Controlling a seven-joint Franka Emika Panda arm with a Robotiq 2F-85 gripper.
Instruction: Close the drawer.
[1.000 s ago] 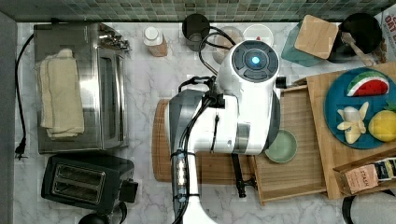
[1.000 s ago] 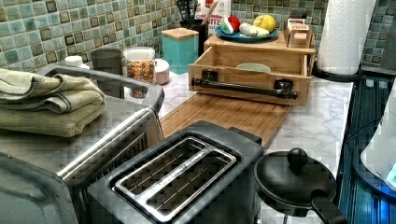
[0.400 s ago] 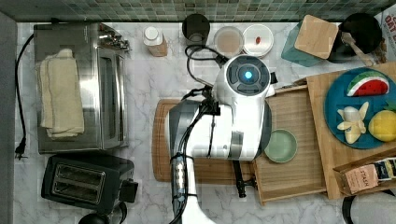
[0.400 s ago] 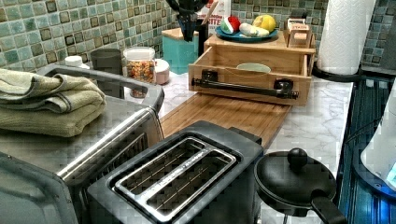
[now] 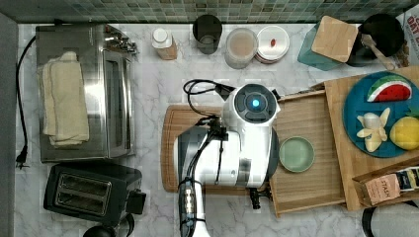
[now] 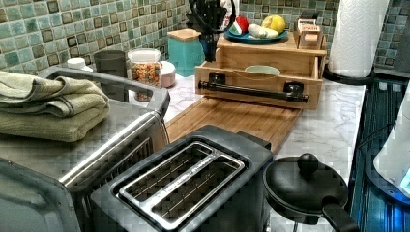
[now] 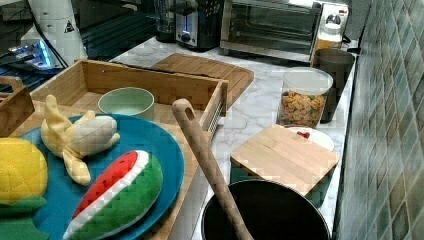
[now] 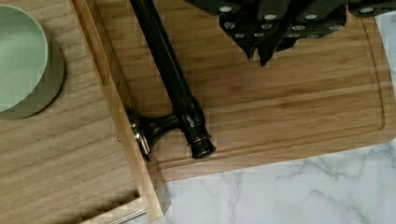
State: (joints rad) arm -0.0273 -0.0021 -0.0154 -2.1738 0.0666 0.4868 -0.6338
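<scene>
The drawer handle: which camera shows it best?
The left view: the whole black handle spans the drawer front. The wrist view shows one end close up; the top view shows just its tip.

Top view: counter seen straight down from overhead. Left view: set low behind the toaster (image 6: 181,181), faced along the counter toward the drawer (image 6: 258,79) front. Right view: placed close by the blue plate (image 7: 150,150), faced back the opposite way. Wrist view: drawer handle (image 8: 170,79) seen from close above. Drawer shared by all four.
</scene>
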